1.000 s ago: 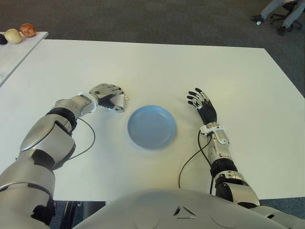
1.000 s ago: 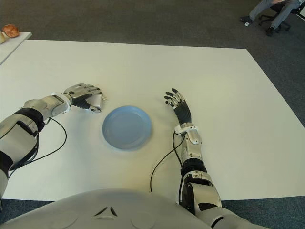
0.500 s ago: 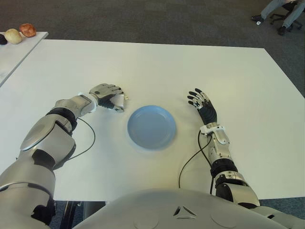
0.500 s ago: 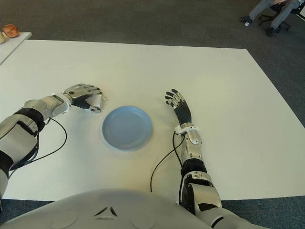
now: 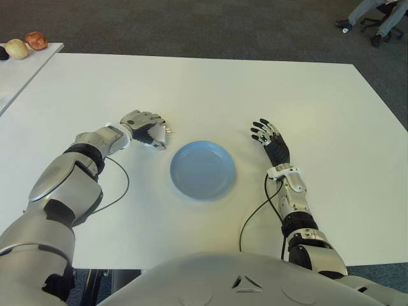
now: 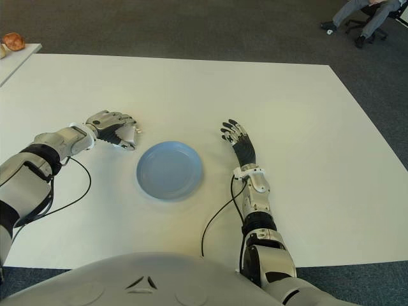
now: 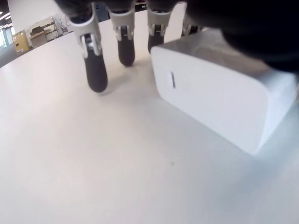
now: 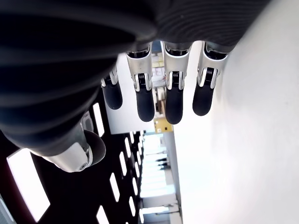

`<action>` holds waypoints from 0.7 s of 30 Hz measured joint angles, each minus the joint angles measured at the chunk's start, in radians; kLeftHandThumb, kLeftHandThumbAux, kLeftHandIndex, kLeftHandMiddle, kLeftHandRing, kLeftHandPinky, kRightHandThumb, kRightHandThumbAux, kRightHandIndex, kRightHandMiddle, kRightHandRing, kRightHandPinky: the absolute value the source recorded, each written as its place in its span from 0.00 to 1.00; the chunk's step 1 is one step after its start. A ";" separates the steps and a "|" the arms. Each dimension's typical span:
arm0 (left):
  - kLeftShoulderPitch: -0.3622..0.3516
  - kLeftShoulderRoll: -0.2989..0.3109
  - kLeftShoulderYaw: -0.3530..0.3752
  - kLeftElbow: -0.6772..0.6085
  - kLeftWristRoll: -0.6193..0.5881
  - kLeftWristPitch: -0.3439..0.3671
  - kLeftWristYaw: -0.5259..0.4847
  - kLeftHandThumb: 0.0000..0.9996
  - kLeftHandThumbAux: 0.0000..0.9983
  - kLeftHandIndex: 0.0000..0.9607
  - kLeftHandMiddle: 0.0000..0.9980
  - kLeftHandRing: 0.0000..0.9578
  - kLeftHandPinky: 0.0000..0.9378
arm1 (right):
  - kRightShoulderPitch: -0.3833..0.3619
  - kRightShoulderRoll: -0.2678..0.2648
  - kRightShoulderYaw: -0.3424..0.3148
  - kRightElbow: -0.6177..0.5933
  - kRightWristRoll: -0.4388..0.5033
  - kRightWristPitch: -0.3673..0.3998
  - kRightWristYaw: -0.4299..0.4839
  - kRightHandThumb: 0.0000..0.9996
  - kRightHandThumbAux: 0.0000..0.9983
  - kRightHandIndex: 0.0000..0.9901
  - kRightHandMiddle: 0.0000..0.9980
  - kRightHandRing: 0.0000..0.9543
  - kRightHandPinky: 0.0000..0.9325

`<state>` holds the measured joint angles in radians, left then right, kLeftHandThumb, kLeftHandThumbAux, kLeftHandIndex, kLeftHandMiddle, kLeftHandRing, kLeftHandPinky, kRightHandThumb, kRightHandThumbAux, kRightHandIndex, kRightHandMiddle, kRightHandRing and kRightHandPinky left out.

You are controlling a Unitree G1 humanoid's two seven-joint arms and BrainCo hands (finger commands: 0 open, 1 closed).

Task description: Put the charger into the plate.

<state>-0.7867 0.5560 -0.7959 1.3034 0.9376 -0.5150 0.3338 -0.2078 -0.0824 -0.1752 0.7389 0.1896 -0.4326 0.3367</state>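
A white block-shaped charger (image 7: 219, 102) lies on the white table (image 5: 210, 95), left of the blue plate (image 5: 203, 169). My left hand (image 5: 145, 127) is curled over it, the fingertips (image 7: 96, 70) pressing the table just beyond the block; only the charger's end (image 5: 160, 136) pokes out toward the plate. The plate holds nothing. My right hand (image 5: 271, 139) shows to the right of the plate, fingers (image 8: 159, 100) stretched out and holding nothing.
A second table at the far left carries round objects (image 5: 18, 48). A person's legs and an office chair (image 5: 376, 16) are on the dark carpet at the far right. Black cables (image 5: 118, 185) trail from both wrists across the table.
My left hand has shifted slightly away from me with the charger under it. The right hand and the plate have not moved.
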 measured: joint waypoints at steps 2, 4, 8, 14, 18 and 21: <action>0.008 0.000 0.001 -0.001 0.000 0.008 0.037 0.65 0.38 0.35 0.55 0.58 0.62 | 0.000 0.000 0.001 0.000 -0.001 0.000 -0.002 0.02 0.59 0.14 0.22 0.22 0.24; 0.022 0.001 0.003 -0.002 -0.001 0.016 0.081 0.67 0.45 0.39 0.60 0.63 0.65 | 0.000 0.000 0.001 -0.001 -0.001 0.001 -0.004 0.02 0.58 0.14 0.22 0.22 0.24; 0.060 0.002 -0.005 -0.002 0.006 0.064 0.211 0.72 0.64 0.44 0.71 0.75 0.79 | 0.000 0.000 0.002 -0.001 -0.002 0.005 -0.007 0.00 0.58 0.15 0.23 0.22 0.24; 0.103 -0.018 0.007 -0.002 -0.015 0.129 0.320 0.74 0.69 0.46 0.80 0.83 0.88 | 0.002 -0.001 0.002 -0.001 -0.002 0.012 -0.015 0.00 0.57 0.15 0.23 0.22 0.23; 0.118 -0.027 0.039 0.001 -0.053 0.142 0.307 0.74 0.70 0.46 0.82 0.86 0.89 | 0.002 0.001 0.002 -0.002 -0.003 0.013 -0.019 0.00 0.57 0.16 0.23 0.22 0.23; 0.126 -0.032 0.059 0.000 -0.076 0.143 0.288 0.75 0.70 0.46 0.83 0.87 0.88 | 0.000 0.001 0.003 -0.002 -0.006 0.013 -0.026 0.00 0.56 0.16 0.24 0.22 0.24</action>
<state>-0.6610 0.5244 -0.7371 1.3039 0.8616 -0.3724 0.6222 -0.2079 -0.0811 -0.1720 0.7373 0.1833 -0.4195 0.3109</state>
